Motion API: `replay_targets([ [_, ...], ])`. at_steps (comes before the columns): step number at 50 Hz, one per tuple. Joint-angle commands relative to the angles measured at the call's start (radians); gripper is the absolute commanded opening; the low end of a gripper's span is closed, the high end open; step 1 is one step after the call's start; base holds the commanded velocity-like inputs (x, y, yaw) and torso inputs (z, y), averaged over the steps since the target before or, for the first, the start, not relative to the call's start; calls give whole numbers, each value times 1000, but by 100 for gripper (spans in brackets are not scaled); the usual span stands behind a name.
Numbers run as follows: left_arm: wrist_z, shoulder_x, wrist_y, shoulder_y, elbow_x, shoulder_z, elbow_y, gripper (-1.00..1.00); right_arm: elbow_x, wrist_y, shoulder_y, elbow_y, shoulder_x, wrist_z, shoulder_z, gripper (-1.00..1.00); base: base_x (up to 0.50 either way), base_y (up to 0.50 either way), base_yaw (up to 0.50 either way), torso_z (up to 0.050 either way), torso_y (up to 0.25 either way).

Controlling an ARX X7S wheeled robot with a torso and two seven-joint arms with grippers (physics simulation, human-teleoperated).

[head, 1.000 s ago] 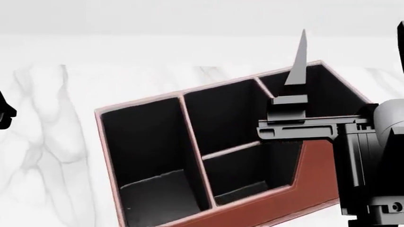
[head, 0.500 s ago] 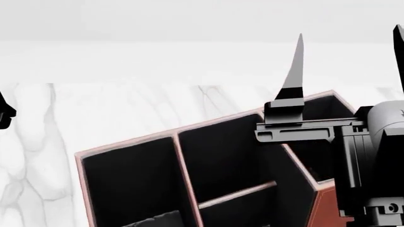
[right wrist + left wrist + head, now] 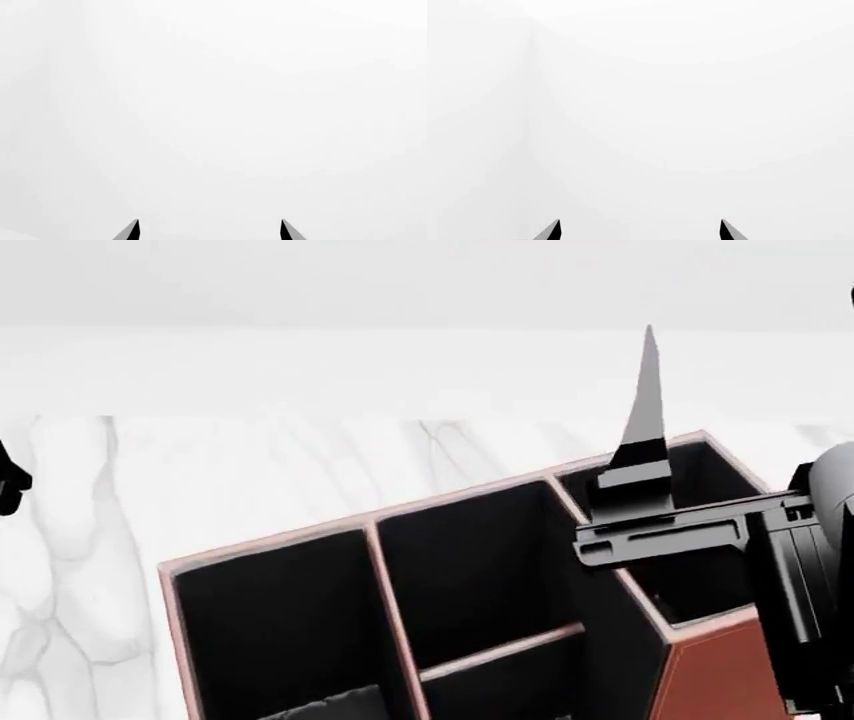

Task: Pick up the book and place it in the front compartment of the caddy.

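Fingers of the right gripper (image 3: 209,231) spread wide, empty, one dark tip (image 3: 647,390) raised above the reddish-brown leather-look caddy (image 3: 707,670) with black lining; left gripper (image 3: 639,231) also wide, empty. Front compartment (image 3: 467,580) shows only lining. Black book not visible in any view. Beyond, white marble bench (image 3: 267,460). Risk: arm clipping the caddy rim, shifting it.

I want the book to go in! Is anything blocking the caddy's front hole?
Nothing visible blocks the front compartment of the caddy; its top is open. The right gripper, open, looks to be over the side compartment beside it. The book shows in no view.
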Motion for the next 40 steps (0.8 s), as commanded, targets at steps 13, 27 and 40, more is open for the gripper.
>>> replay_targets([
  [13, 17, 17, 23, 8, 16, -22, -18, 100, 214, 32, -44, -50, 274, -406, 248, 100, 0, 0, 0, 0, 0],
  [27, 12, 12, 24, 3, 14, -15, -23, 100, 297, 65, -264, -64, 454, -677, 315, 100, 0, 0, 0, 0, 0],
  [40, 5, 3, 11, -1, 4, -21, -12, 100, 344, 114, -446, -126, 545, -843, 438, 100, 0, 0, 0, 0, 0],
])
